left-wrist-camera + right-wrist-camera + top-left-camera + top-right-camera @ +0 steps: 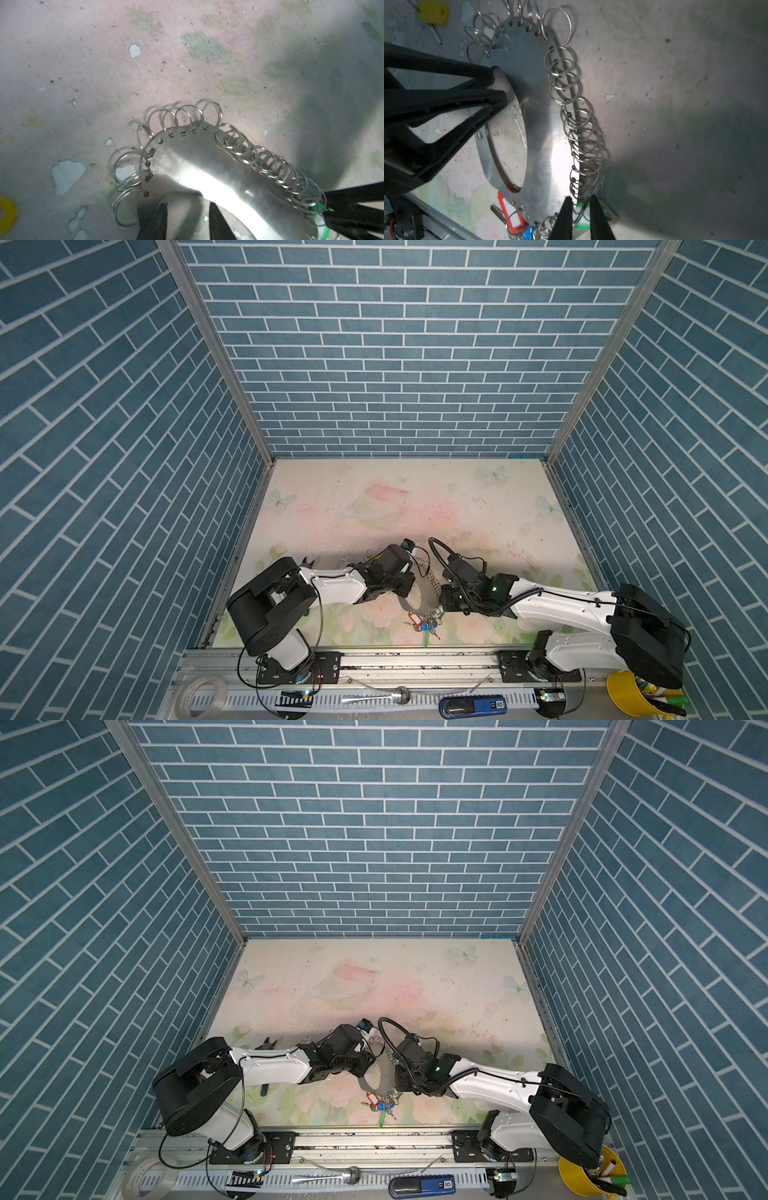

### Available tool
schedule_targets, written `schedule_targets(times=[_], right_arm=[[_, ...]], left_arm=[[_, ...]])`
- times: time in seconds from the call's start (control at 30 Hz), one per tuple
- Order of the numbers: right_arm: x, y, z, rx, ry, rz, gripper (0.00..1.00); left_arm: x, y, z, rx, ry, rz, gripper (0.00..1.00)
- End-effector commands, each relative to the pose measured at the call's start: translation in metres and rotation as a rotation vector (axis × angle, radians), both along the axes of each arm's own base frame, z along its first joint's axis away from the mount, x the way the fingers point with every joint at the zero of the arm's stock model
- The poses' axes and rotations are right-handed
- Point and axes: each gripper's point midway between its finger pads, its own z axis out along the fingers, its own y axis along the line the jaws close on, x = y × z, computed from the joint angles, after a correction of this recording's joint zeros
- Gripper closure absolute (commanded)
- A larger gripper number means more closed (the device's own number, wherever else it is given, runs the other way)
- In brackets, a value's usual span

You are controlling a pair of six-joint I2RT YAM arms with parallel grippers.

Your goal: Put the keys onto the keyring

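The keyring (pixel 537 124) is a flat silver hoop edged with small wire rings, lying between both arms (pixel 409 602) (pixel 368 1081) (pixel 218 176). Keys with red (pixel 510 214) and blue (pixel 527 230) tags hang at its near end (pixel 424 624). A yellow-tagged key (pixel 432 10) lies loose. My left gripper (pixel 187 202) (pixel 498 86) has its fingers apart at the hoop's inner edge, with table showing between them. My right gripper (pixel 580 199) stands at the ringed edge. Its narrow gap holds ring wires, with a green tag (pixel 581 225) below.
Blue brick walls close in three sides. Beyond the front rail (pixel 415 659) lie a clear tape roll (pixel 203 695), a spoon (pixel 386 697), a blue device (pixel 473 704) and a yellow cup (pixel 631 695). A small black tool (pixel 309 562) lies behind the left arm.
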Motion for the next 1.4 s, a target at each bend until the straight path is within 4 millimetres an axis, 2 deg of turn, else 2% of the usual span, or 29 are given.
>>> schedule_targets(times=[0.0,0.5,0.7,0.87,1.03,1.13,1.23,1.37], right_arm=[[-0.003,-0.003,-0.008,-0.003,0.04,-0.037,0.83],[0.001,-0.002,-0.011,-0.029,0.042,-0.029,0.93],[0.008,-0.008,0.001,-0.057,-0.02,-0.023,1.0],[0.018,-0.016,0.021,-0.087,-0.128,0.024,1.0],[0.027,-0.034,0.043,-0.234,-0.231,0.125,1.0],[0.03,-0.039,0.053,-0.272,-0.274,0.171,1.0],[0.033,-0.039,0.063,-0.278,-0.316,0.212,1.0],[0.038,-0.039,0.077,-0.275,-0.381,0.234,1.0]], left_arm=[[-0.015,0.022,-0.023,0.087,0.074,0.011,0.65],[-0.015,0.02,-0.019,0.067,0.068,0.009,0.65],[-0.014,0.022,-0.011,0.055,0.039,0.013,0.65],[-0.009,0.024,0.017,-0.005,-0.055,0.012,0.64],[-0.005,0.028,0.061,-0.062,-0.203,-0.012,0.6],[-0.004,0.027,0.083,-0.086,-0.276,-0.049,0.58],[-0.003,0.021,0.099,-0.11,-0.328,-0.091,0.56],[-0.008,0.003,0.111,-0.169,-0.35,-0.182,0.56]])
